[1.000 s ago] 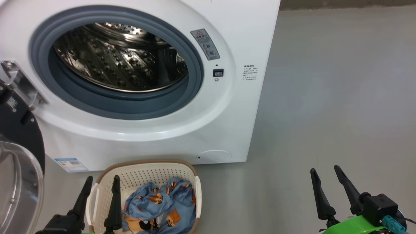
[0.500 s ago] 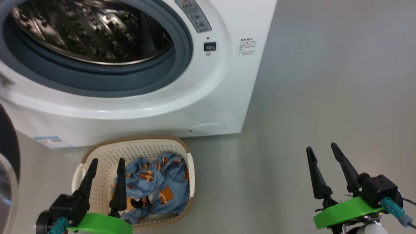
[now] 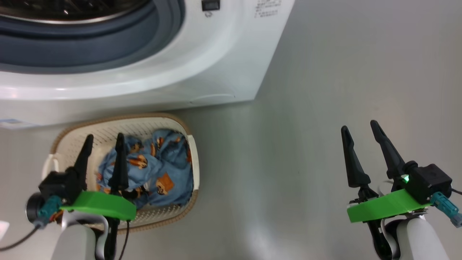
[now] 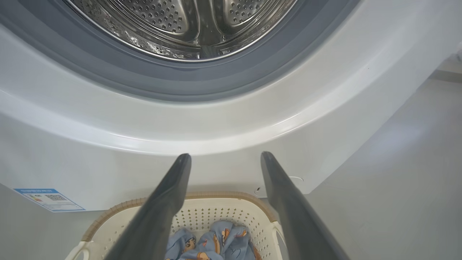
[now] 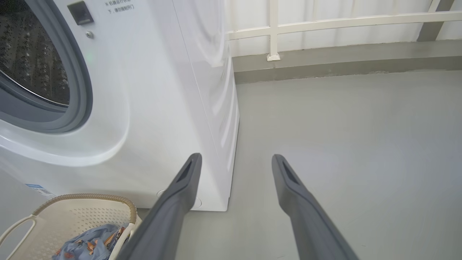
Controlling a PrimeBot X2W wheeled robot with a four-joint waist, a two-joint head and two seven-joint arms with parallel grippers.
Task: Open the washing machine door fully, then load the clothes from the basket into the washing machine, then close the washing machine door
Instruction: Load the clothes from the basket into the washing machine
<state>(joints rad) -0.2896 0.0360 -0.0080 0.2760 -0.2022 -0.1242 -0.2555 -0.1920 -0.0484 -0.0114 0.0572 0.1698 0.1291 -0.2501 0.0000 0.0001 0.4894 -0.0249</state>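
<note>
The cream basket [image 3: 119, 116] sits on the floor right in front of the white washing machine [image 3: 216, 68], with the light blue printed clothes [image 3: 158, 166] bunched in its right half. My left gripper [image 3: 104, 137] hovers above the basket's left half, fingers apart and empty. In the left wrist view this gripper [image 4: 226, 155] points at the machine's front below the steel drum [image 4: 180, 21], above the basket [image 4: 119, 207] and clothes [image 4: 216, 242]. My right gripper [image 3: 359, 126] is open over bare floor to the right. The washing machine door is out of view.
Grey floor [image 3: 325, 90] stretches right of the machine. A round white flap [image 3: 213, 98] and a blue label [image 4: 48, 198] sit low on the machine's front. In the right wrist view, a white railing [image 5: 325, 23] and a low kerb run along the far wall.
The head camera has tilted down, so the machine slid up and the drum has mostly left the picture. Both grippers show higher in the view, still open. The left one stands further over the basket.
</note>
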